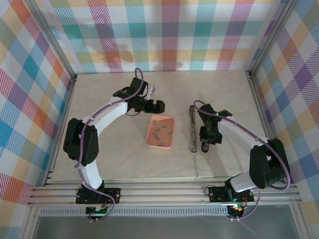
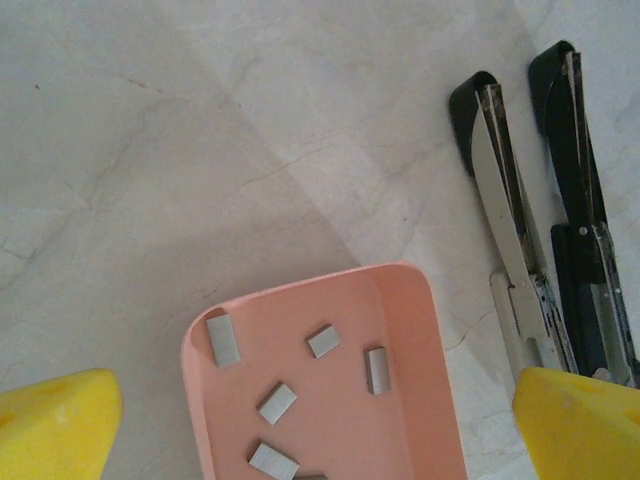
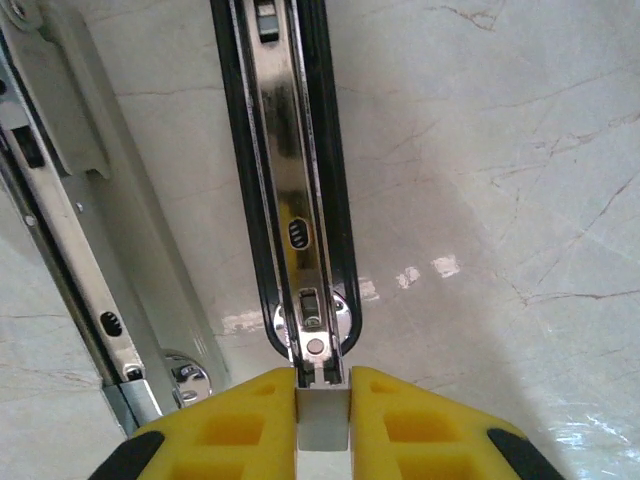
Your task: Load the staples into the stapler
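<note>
Now pinching staple strip [image 3: 322,432] in nearly closed right tool [image 3: 322,405] at channel end of open stapler [image 3: 296,180]; holding left tool [image 2: 315,425] wide open, empty, over pink tray [image 2: 425,340] mid-table

In the left wrist view the pink tray [image 2: 420,380] and its lowest staples [image 2: 273,462] run off the bottom edge. A yellow fingertip [image 2: 580,425] covers the near end of the stapler [image 2: 520,250]. The grey strip [image 3: 322,425] in the right jaws ends above the bottom edge.
</note>
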Robot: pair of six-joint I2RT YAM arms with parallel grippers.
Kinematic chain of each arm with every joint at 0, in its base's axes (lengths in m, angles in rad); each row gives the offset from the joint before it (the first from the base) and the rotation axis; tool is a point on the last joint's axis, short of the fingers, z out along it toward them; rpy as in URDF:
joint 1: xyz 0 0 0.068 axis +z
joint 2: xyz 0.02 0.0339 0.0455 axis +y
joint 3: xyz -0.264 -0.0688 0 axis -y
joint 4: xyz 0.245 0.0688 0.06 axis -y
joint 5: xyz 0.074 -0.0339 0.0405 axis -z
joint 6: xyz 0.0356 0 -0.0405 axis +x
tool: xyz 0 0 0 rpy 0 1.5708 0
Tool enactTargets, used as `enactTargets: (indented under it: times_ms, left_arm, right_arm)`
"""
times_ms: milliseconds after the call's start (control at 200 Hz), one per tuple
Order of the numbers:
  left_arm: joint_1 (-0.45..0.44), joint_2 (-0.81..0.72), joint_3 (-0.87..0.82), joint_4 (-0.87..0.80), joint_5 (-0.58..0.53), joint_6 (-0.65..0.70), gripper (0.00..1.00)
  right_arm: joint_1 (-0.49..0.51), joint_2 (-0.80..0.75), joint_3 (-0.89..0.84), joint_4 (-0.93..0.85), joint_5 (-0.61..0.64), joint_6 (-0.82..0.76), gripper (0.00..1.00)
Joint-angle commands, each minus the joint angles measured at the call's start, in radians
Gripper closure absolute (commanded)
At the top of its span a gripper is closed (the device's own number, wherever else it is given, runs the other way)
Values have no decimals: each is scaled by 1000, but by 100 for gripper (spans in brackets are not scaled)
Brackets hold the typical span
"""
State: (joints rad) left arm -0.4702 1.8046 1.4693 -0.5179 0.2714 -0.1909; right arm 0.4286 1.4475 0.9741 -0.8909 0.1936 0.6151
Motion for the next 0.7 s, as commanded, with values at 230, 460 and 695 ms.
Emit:
enactTargets:
  times_ms: [230,460,695]
  left_arm:
    - [-2,-5,30,36,21,21,0]
    - [-5,-20,-50,181,-35,-51,0]
    - [-58,-24,-21,216,-96,-36,0]
  right_arm:
    - [-7,5,29,24,-34,-56,82]
    - [-16,0,20,108,-38,-135,83]
    - [-18,-74,40,161,-24,-162,82]
